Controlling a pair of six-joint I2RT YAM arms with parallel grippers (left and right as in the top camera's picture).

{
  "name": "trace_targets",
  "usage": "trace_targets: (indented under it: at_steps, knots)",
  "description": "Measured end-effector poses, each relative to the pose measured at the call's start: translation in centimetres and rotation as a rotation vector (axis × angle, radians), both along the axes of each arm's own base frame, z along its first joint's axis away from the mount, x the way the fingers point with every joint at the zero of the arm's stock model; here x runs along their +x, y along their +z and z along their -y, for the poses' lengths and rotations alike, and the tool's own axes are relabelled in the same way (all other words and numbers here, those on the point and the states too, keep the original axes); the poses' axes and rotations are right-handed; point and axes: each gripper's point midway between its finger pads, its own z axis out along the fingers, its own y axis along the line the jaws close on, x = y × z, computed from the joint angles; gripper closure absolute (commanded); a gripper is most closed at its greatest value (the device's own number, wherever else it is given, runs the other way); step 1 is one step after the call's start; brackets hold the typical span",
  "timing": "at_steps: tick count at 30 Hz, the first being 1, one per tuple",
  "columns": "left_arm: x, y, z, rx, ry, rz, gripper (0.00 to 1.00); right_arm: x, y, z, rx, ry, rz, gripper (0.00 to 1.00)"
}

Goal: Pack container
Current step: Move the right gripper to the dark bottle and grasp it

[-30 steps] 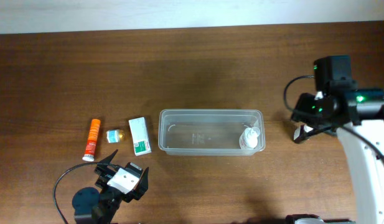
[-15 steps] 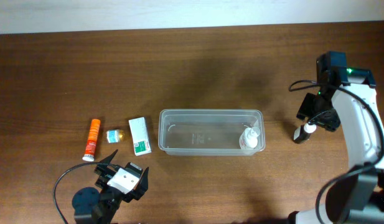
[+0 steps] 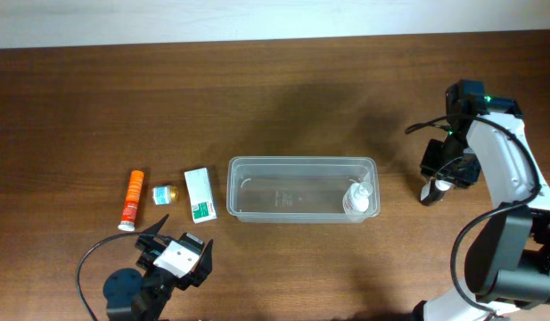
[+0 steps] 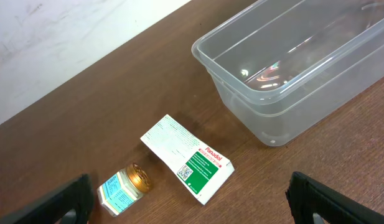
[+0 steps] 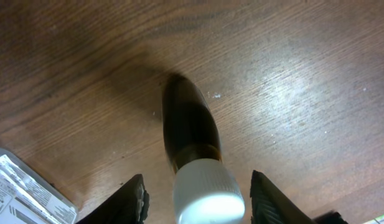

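The clear plastic container [image 3: 301, 189] sits mid-table with a small white bottle [image 3: 357, 198] in its right end; its left corner shows in the left wrist view [image 4: 285, 74]. My right gripper [image 3: 442, 176] is open around a dark brown bottle with a white cap [image 5: 195, 155] that stands on the table right of the container; the fingers [image 5: 198, 199] flank the cap with gaps on both sides. My left gripper [image 3: 172, 259] is open and empty at the front left, near a white-and-green carton [image 4: 188, 157] and a small gold-capped jar [image 4: 122, 185].
An orange tube [image 3: 131, 200] lies left of the small jar [image 3: 163, 194] and the carton [image 3: 200, 193]. The corner of the clear plastic container [image 5: 23, 193] shows at the lower left of the right wrist view.
My right arm has swung and lowered onto the dark bottle right of the container; its fingers now straddle the cap. The left arm and the other items have not moved.
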Motion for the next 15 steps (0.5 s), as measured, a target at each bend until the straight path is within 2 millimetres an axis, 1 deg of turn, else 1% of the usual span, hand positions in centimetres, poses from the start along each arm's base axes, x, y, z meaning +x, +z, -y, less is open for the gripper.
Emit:
trace_targets:
  at_steps: [7, 11, 15]
  knots:
    - [0.0, 0.0, 0.0, 0.0, 0.0, 0.0, 0.0, 0.6, -0.2, -0.1, 0.006, 0.0, 0.028, 0.55]
    - [0.0, 0.0, 0.0, 0.0, 0.0, 0.0, 0.0, 0.6, -0.8, -0.2, 0.013, -0.001, 0.031, 0.57]
    - [0.0, 0.0, 0.0, 0.0, 0.0, 0.0, 0.0, 0.0, -1.9, -0.4, 0.02, 0.003, 0.013, 0.67]
